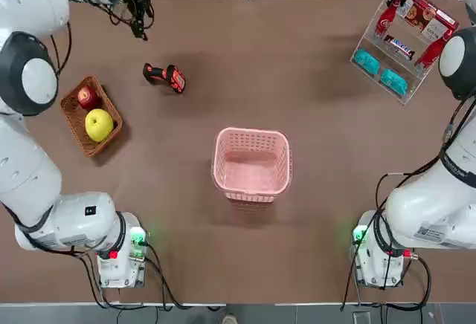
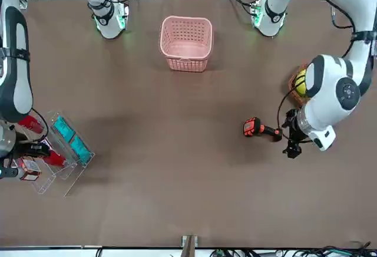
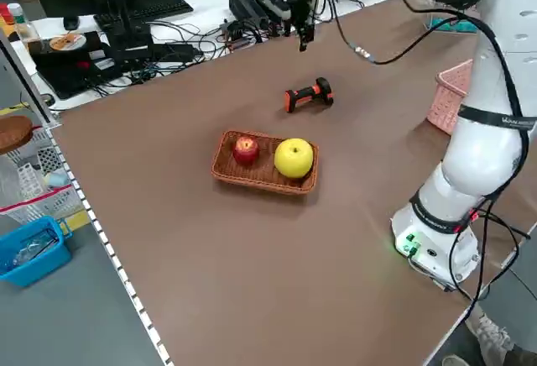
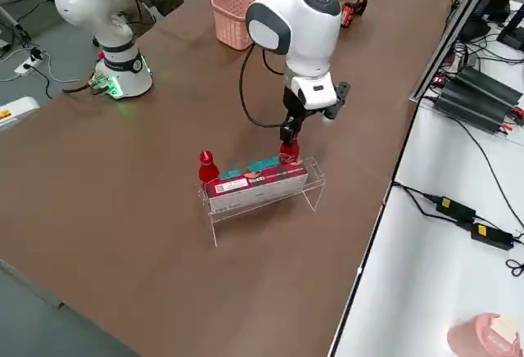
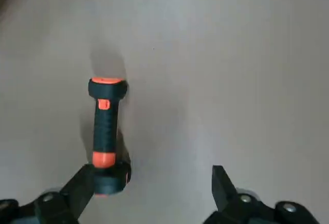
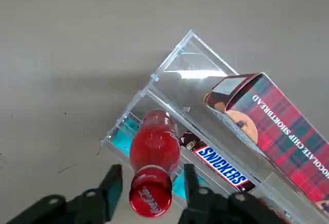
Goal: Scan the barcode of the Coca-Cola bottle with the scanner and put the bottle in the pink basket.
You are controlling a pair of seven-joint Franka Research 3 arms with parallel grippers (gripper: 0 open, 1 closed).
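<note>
The Coca-Cola bottle [image 6: 154, 152], slim and red with a red cap, stands upright at one end of a clear rack [image 6: 190, 54] at the table's far right [image 1: 386, 18]. My right gripper [image 6: 151, 175] is open, its fingers close on either side of the bottle's neck with narrow gaps. A second red bottle [image 1: 431, 50] stands at the rack's other end. The black and orange scanner [image 1: 165, 76] lies on the table at the far left. My left gripper [image 1: 137, 23] hovers open beside it; in its wrist view the scanner [image 5: 105, 131] lies by one finger. The pink basket [image 1: 253, 132] sits mid-table.
The rack also holds two teal packets [image 1: 366, 61], a Snickers bar [image 1: 398, 45] and a red shortbread box [image 1: 424, 13]. A brown wicker basket [image 1: 74, 120] with a red and a yellow apple sits at the left. Both arm bases stand at the near edge.
</note>
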